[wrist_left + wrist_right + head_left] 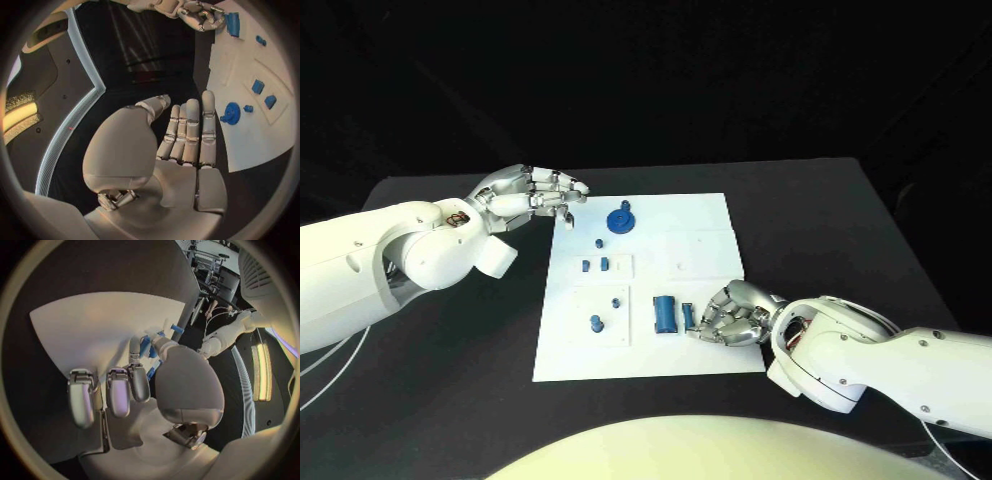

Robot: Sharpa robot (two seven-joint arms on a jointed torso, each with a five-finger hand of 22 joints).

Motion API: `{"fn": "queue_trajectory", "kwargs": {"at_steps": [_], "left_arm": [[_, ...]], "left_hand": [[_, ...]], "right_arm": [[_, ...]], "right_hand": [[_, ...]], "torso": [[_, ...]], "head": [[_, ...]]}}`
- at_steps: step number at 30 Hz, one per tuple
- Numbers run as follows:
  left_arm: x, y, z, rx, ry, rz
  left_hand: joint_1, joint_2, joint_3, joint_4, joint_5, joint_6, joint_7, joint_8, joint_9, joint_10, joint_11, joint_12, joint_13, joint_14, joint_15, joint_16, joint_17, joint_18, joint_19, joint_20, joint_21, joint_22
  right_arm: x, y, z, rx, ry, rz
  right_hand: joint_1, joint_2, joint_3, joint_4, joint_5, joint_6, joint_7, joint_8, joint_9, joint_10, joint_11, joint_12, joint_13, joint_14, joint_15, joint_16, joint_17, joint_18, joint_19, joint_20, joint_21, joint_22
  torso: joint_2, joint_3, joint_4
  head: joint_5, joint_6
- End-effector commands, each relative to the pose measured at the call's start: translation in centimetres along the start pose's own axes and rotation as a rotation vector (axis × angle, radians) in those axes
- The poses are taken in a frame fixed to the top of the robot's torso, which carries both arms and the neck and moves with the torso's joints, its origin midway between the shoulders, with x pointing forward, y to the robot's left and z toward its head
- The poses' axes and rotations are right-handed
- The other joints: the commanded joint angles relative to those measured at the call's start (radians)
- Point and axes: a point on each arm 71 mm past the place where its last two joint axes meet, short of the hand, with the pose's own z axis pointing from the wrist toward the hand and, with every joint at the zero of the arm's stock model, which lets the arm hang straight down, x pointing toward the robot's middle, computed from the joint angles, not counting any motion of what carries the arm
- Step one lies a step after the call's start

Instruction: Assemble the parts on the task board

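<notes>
Held up over the near right edge of the white board (689, 215), the right hand (728, 313) has its fingers curled down near two upright blue bars (665, 313); whether it grips one I cannot tell from above. Its wrist camera shows fingertips (139, 381) above blue pieces (145, 346). Beyond the board's far left corner, the left hand (531, 192) holds nothing, its fingers (190, 131) straight and close together. A round blue disc (622, 219) lies near it.

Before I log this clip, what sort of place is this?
Most likely a robotics lab test bench: a black table against a dark backdrop, a white task board carrying small blue parts, and equipment racks in the room behind in the right wrist view.
</notes>
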Motion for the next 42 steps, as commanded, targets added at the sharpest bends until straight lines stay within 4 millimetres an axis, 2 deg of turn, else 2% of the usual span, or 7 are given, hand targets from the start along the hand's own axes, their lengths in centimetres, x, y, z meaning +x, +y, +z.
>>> {"fn": "queue_trajectory", "kwargs": {"at_steps": [1,15,21,37,42], "left_arm": [[0.2,-0.1,0.1,0.005,0.014,-0.004],[0.2,0.0,0.1,0.001,0.017,-0.004],[0.3,0.0,0.1,0.001,0.018,-0.005],[0.3,0.0,0.1,-0.001,0.018,-0.005],[0.3,0.0,0.1,-0.001,0.019,-0.005]], "left_hand": [[-0.001,0.000,0.005,-0.001,0.005,0.004,0.000,-0.003,-0.001,0.007,0.002,-0.006,-0.002,-0.007,-0.001,0.003,-0.001,0.013,-0.004,-0.003,0.005,0.002],[0.007,0.003,0.019,-0.013,0.005,0.005,0.000,-0.002,0.000,0.009,0.001,-0.007,-0.004,-0.007,-0.002,0.002,-0.003,0.014,-0.005,-0.005,0.012,0.008],[0.009,0.003,0.022,-0.016,0.004,0.005,0.001,-0.002,0.000,0.009,0.002,-0.007,-0.004,-0.007,-0.002,0.002,-0.004,0.013,-0.006,-0.005,0.014,0.010],[0.010,0.005,0.027,-0.020,0.004,0.005,0.001,-0.002,0.000,0.010,0.002,-0.007,-0.005,-0.008,-0.003,0.001,-0.005,0.013,-0.007,-0.006,0.017,0.014],[0.010,0.005,0.029,-0.021,0.004,0.005,0.001,-0.002,0.000,0.011,0.002,-0.008,-0.005,-0.008,-0.003,0.001,-0.005,0.013,-0.008,-0.006,0.018,0.014]], "right_arm": [[0.1,0.1,0.0,-0.012,0.005,-0.015],[0.0,-0.3,0.6,0.018,0.003,-0.017],[0.1,-0.3,0.9,0.029,0.011,-0.029],[0.3,-0.3,1.4,0.037,0.018,-0.044],[0.3,-0.1,1.3,0.028,0.021,-0.043]], "right_hand": [[-0.005,0.013,-0.002,0.008,-0.003,0.001,0.005,-0.006,-0.002,0.054,0.001,-0.004,0.198,0.096,-0.001,0.001,0.217,-0.014,0.107,-0.001,0.005,0.263],[0.005,0.034,0.000,0.007,0.004,0.000,0.003,-0.006,-0.005,0.055,0.000,-0.002,0.199,0.096,-0.001,0.002,0.218,-0.014,0.107,0.000,0.005,0.263],[0.040,0.031,0.004,-0.011,0.004,-0.002,0.002,-0.006,-0.008,0.054,-0.002,-0.004,0.198,0.096,-0.002,0.001,0.215,-0.014,0.107,-0.001,0.005,0.263],[0.069,0.033,0.013,-0.026,0.003,-0.003,0.000,-0.006,-0.011,0.055,-0.003,-0.003,0.199,0.096,-0.003,0.001,0.216,-0.014,0.107,-0.002,0.005,0.263],[0.069,0.025,0.010,-0.027,0.001,-0.004,0.002,-0.006,-0.012,0.054,-0.002,-0.004,0.198,0.096,-0.004,-0.001,0.214,-0.014,0.107,-0.002,0.005,0.263]], "torso": [[0.000,-0.0004,0.0006],[0.000,0.0004,0.0004],[0.000,0.0001,-0.0012],[0.000,-0.0001,-0.0001],[0.000,-0.0007,-0.0001]], "head": [[-0.001,-0.001],[0.003,-0.003],[0.003,-0.004],[0.001,-0.005],[0.002,-0.005]]}}
